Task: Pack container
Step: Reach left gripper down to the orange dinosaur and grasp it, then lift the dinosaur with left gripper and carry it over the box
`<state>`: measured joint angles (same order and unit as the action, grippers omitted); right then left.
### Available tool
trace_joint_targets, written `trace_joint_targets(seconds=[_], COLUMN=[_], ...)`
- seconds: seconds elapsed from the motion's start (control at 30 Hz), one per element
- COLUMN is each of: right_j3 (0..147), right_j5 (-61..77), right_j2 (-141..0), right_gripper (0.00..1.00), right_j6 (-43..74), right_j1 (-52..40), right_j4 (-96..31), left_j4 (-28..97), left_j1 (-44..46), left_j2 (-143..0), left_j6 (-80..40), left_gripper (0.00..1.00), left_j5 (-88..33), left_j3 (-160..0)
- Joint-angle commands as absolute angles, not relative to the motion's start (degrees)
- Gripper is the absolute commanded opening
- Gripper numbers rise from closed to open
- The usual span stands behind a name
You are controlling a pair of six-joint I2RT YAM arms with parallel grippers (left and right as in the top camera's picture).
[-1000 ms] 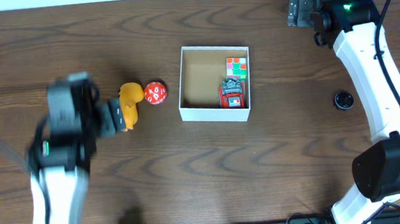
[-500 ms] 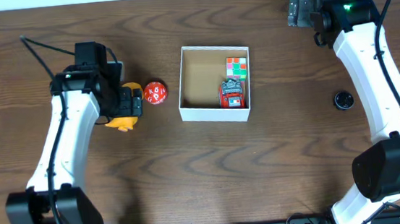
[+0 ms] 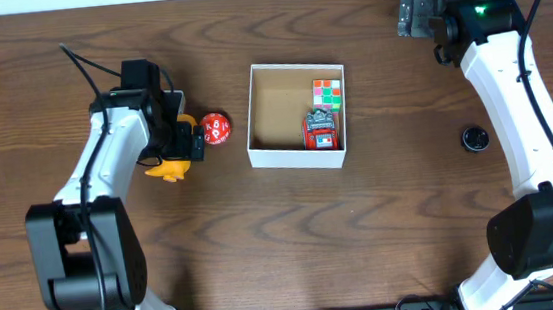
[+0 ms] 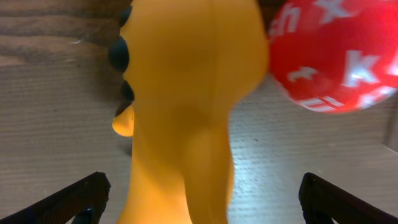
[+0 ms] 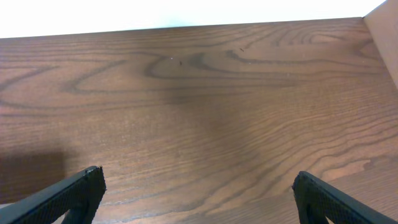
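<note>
The container (image 3: 283,155) is a square white box with a brown inside at the table's middle. It holds a colour cube (image 3: 327,92) and a small red toy car (image 3: 321,131) on its right side. An orange dinosaur toy (image 3: 170,167) lies left of the box, next to a red ball with white marks (image 3: 215,129). My left gripper (image 3: 182,141) is open just above the dinosaur. In the left wrist view the dinosaur (image 4: 186,112) fills the space between the fingers and the ball (image 4: 336,53) sits at the upper right. My right gripper (image 3: 413,15) is open over bare wood at the far right.
A small black round object (image 3: 474,138) lies on the table right of the box, near my right arm. The table's far edge meets a white wall in the right wrist view (image 5: 186,12).
My left arm has swung in from the left and up to the dinosaur, and the gripper now sits over it beside the red ball. The right arm has not moved.
</note>
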<state>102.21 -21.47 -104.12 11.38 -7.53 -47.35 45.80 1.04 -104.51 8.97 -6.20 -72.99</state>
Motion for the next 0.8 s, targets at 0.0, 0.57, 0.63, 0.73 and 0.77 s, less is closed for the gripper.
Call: trace_joint_targets(seconds=[0.0, 0.57, 0.63, 0.73, 0.77], right_j3=[102.3, 102.3, 102.3, 102.3, 102.3], right_j5=[-22.0, -22.0, -22.0, -22.0, -22.0], right_j2=[-104.2, -104.2, -104.2, -104.2, -104.2], right_gripper=[0.99, 0.99, 0.99, 0.99, 0.99], right_j6=[12.2, 12.2, 12.2, 12.2, 12.2], right_j1=[-7.6, -7.6, -7.6, -7.6, -7.6], right_j4=[-47.4, -47.4, -47.4, -47.4, -47.4], left_j4=[45.2, 50.2, 50.3, 49.1, 48.4], left_j1=[1.1, 1.1, 1.1, 1.1, 1.1], left_j2=[-106.5, -97.9, -95.0, -90.0, -88.3], left_j6=[9.0, 8.8, 7.6, 5.0, 5.0], left_gripper=[0.89, 0.06, 0.06, 0.06, 0.06], left_j5=[-4.2, 0.7, 0.7, 0.1, -1.6], left_j3=[-73.3, -78.5, -79.8, -81.7, -82.0])
